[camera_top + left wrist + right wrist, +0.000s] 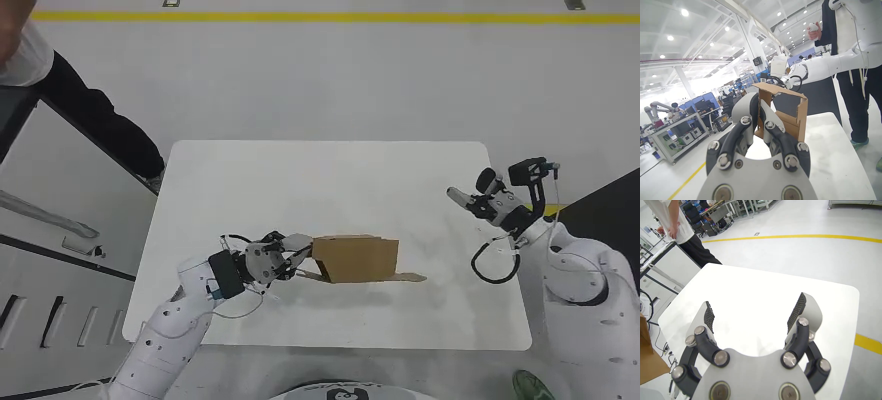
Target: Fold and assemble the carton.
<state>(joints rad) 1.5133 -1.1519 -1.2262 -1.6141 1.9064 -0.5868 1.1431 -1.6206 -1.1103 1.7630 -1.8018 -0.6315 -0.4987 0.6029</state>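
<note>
The carton [355,258] sits at the front middle of the table [400,170]. We clamp its end wall in our left gripper [759,111], likely to steady it for folding. Our right gripper [755,311] hangs spread and empty near the table's right edge, free for the flaps.

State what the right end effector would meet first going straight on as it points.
Probably the bare table; depth is unclear. The open right end effector aims across it, clear of the carton.
</note>
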